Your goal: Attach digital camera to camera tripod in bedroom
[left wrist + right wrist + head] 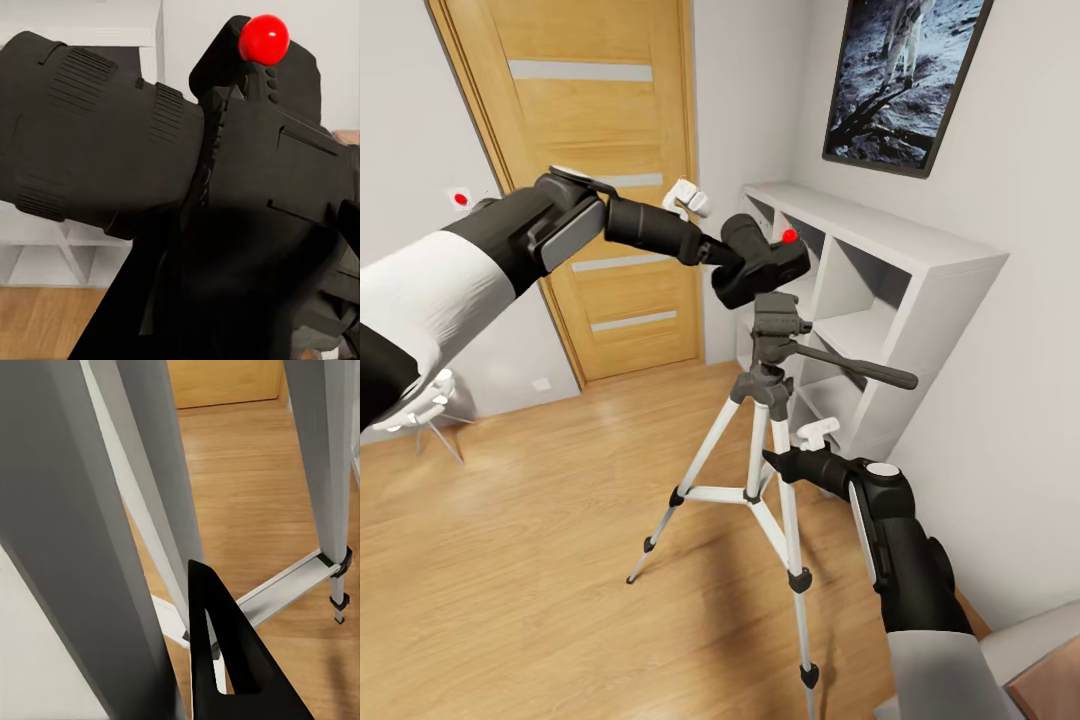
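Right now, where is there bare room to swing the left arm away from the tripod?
Free: the wood floor between the door and the camera tripod. Crowded: the digital camera, held in the left pincer, sits just above the tripod head, the white cube shelf is close behind, and the right pincer is at a tripod leg.

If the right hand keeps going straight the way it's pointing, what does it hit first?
Most likely the camera tripod: the right hand points at its upper legs, apparently right beside one; exact depth is unclear.
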`<state>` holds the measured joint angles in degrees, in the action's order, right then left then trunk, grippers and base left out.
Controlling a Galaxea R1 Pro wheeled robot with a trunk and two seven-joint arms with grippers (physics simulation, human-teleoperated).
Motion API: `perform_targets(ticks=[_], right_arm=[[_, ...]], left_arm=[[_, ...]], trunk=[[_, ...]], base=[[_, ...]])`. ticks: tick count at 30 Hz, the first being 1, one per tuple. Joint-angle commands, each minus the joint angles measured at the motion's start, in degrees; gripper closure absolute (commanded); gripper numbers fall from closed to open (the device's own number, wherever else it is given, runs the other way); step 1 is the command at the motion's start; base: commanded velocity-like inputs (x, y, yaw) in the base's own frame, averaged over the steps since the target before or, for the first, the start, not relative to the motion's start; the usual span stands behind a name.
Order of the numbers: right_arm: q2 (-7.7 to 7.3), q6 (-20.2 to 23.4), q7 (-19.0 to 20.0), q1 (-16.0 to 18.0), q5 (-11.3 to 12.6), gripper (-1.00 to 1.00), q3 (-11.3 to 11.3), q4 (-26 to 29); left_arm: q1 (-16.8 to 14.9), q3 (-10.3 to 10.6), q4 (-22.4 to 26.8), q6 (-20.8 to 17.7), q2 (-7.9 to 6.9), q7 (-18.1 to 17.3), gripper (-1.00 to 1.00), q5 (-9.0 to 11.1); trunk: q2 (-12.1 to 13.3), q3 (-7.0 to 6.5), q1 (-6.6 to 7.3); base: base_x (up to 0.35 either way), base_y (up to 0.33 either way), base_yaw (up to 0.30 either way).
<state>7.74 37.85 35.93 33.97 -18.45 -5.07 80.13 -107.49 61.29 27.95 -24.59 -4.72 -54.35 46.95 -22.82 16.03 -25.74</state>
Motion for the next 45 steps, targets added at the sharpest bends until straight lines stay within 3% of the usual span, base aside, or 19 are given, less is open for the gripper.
perform_targets(ticks=[1, 7, 13, 19, 21, 22, 24, 27, 28, 29, 33, 45], right_arm=[[0.09, -0.2, 0.6, 0.0, -4.2, 1.0, -0.2, -4.4], [0.09, -0.2, 0.5, 0.0, -4.2, 1.0, -0.2, -4.4], [0.09, -0.2, 0.5, 0.0, -4.2, 1.0, -0.1, -4.5], [0.09, -0.2, 0.5, 0.0, -4.1, 1.0, -0.1, -4.5], [0.09, -0.2, 0.5, 0.0, -4.1, 1.0, -0.1, -4.5], [0.09, -0.2, 0.5, 0.0, -4.1, 1.0, -0.1, -4.5], [0.09, -0.2, 0.5, 0.0, -4.1, 1.0, -0.1, -4.5], [0.09, -0.2, 0.5, 0.0, -4.1, 1.0, -0.1, -4.5], [0.09, -0.2, 0.5, 0.0, -4.1, 1.0, -0.1, -4.5], [0.09, -0.2, 0.5, 0.0, -4.1, 1.0, -0.1, -4.5], [0.09, -0.2, 0.5, 0.0, -4.1, 1.0, -0.1, -4.6], [0.09, -0.2, 0.4, 0.0, -4.1, 1.0, -0.1, -4.6]], left_arm=[[-0.1, 0.0, 1.6, -0.8, -0.16, -3.6, 1.0, 1.2], [-0.1, -0.1, 3.5, -0.8, -0.5, -3.6, 1.0, 1.2], [-0.1, -0.5, 7.4, -0.8, -1.87, -3.6, 1.0, 1.3], [-0.1, -6.2, 12.8, -0.8, -3.54, -3.6, 1.0, 1.2], [-0.1, -8.1, 15.8, -0.9, -5.03, -3.5, 1.0, 1.2], [-0.1, -9.2, 19.2, -0.9, -7.18, -3.4, 1.0, 1.4], [-0.1, -9.6, 21.0, -1.0, -8.42, -3.5, 1.0, 1.5], [-0.1, -9.7, 21.3, -3.2, -8.64, -3.7, 1.0, 1.5], [-0.1, -9.6, 21.3, -6.0, -8.64, -3.9, 1.0, 1.3], [-0.1, -9.6, 21.4, -11.1, -8.58, -3.8, 1.0, 1.0], [-0.1, -9.7, 21.5, -17.4, -8.51, -3.8, 1.0, 0.7], [-0.1, -9.6, 20.9, -21.1, -8.19, -3.8, 1.0, 0.7]], trunk=[[-0.1, 0.12, -0.04], [-0.1, 0.12, -0.04], [-0.1, 0.12, -0.04], [-0.1, 0.12, -0.04], [-0.1, 0.12, -0.04], [-0.1, 0.12, -0.04], [-0.1, 0.12, -0.04], [-0.1, 0.12, -0.04], [-0.1, 0.12, -0.04], [-0.1, 0.12, -0.04], [-0.1, 0.12, -0.04], [-0.1, 0.12, -0.04]], base=[[0.0, 0.0, 0.0], [0.0, 0.0, 0.0], [0.0, 0.0, 0.0], [0.0, 0.0, 0.0], [0.0, 0.0, 0.0], [0.0, 0.0, 0.0], [0.0, 0.0, 0.0], [0.0, 0.0, 0.0], [0.0, 0.0, 0.0], [0.0, 0.0, 0.0], [0.0, 0.0, 0.0], [0.0, 0.0, 0.0]])
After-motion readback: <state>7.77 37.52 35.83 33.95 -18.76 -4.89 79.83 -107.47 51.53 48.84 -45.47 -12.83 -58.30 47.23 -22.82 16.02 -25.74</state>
